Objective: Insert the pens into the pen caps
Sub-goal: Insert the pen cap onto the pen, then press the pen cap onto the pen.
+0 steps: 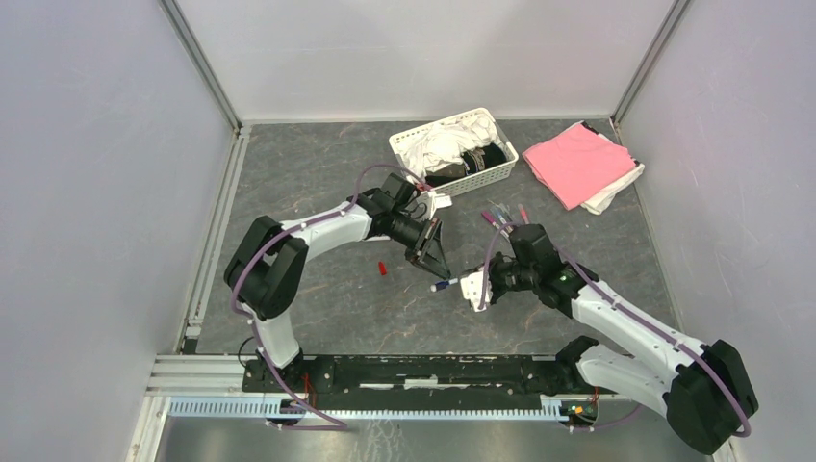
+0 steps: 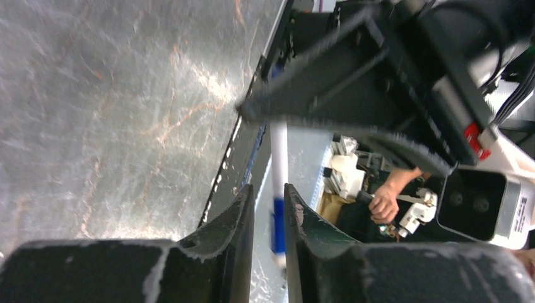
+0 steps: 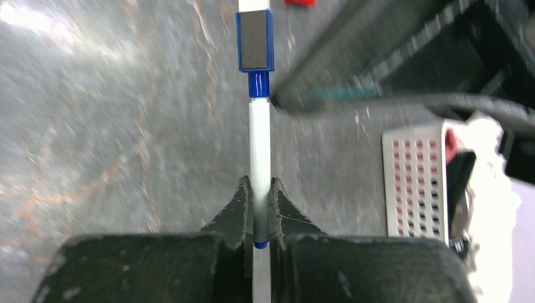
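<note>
The right gripper (image 3: 257, 186) clamps its fingers (image 3: 241, 202) tight on the white barrel of a pen (image 3: 258, 145), seen from the right wrist camera; the barrel runs straight out from between the two tips, with a short length also showing behind them. At the pen's far end, well clear of the grip, sits a blue cap (image 3: 255, 41), a darker blue neck showing just below it; whether the cap is pushed fully home cannot be told. A red cap (image 1: 382, 268) lies loose on the grey marbled table (image 1: 337, 308), left of the pen and apart from both arms.

The left gripper (image 2: 268, 189) faces the right one across the middle of the table. Its fingers (image 2: 240, 221) stand parted by a narrow gap, and the left wrist camera looks through that gap onto the same pen, white barrel above and blue section below, lying beyond the tips rather than pinched by them. From the right wrist view the left gripper's dark tip reaches in from the right to just beside the blue neck.

Several more pens (image 1: 502, 218) lie in a small cluster behind the right arm. Farther back stand a white basket (image 1: 478, 179) of cloths and a folded pink cloth (image 1: 577, 162)
</note>
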You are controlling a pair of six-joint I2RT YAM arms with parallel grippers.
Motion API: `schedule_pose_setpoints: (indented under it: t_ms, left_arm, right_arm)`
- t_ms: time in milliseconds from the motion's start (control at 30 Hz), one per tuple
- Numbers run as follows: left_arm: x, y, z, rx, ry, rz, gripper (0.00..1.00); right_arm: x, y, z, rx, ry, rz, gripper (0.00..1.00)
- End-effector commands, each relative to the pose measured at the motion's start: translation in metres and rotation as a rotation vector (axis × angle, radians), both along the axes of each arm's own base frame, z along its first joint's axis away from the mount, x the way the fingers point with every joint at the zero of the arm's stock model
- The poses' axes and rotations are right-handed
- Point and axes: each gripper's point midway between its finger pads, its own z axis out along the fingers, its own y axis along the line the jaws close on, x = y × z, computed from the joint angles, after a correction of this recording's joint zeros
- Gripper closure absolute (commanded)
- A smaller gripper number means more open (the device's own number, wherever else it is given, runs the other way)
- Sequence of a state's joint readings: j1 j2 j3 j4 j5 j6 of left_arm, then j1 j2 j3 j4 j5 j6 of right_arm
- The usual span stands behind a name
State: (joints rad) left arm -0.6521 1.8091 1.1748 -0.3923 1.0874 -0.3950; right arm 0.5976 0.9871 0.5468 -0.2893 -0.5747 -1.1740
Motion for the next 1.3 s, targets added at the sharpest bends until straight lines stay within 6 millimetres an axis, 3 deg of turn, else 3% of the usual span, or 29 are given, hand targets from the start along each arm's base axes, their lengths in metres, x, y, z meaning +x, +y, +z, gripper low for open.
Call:
schedule_pose_setpoints:
  t_ms: [0,300,433,633,767,867,1100,1267]
  left_arm:
    - [0.034,-0.012,0.049,-0.112,-0.184,0.079,0.68]
    - [0.050,-0.002,0.083,-0.154,-0.271,0.130,0.60]
    - [0.069,0.007,0.107,-0.158,-0.420,0.212,0.60]
    - [0.096,0.027,0.185,-0.260,-0.837,0.441,0.58]
    - [0.102,0.051,0.240,-0.392,-1.046,0.659,0.27]
    - [0.095,0.058,0.263,-0.489,-1.118,0.699,0.03]
    - [0.048,0.064,0.272,-0.644,-1.316,0.384,0.00]
    - [0.026,0.069,0.242,-0.668,-1.326,0.223,0.00]
  right_arm:
    - [-0.031,0.031,0.026,0.187,0.083,0.149,1.00]
    - [-0.035,0.030,0.028,0.238,0.149,0.130,1.00]
    - [-0.037,0.031,0.035,0.286,0.204,0.111,1.00]
    - [-0.034,0.031,0.065,0.420,0.340,0.030,1.00]
    - [-0.036,0.032,0.085,0.515,0.480,-0.025,1.00]
    - [-0.038,0.032,0.096,0.567,0.583,-0.050,1.00]
    - [-0.041,0.032,0.133,0.665,0.774,-0.047,1.00]
    - [-0.043,0.036,0.149,0.658,0.812,0.008,1.00]
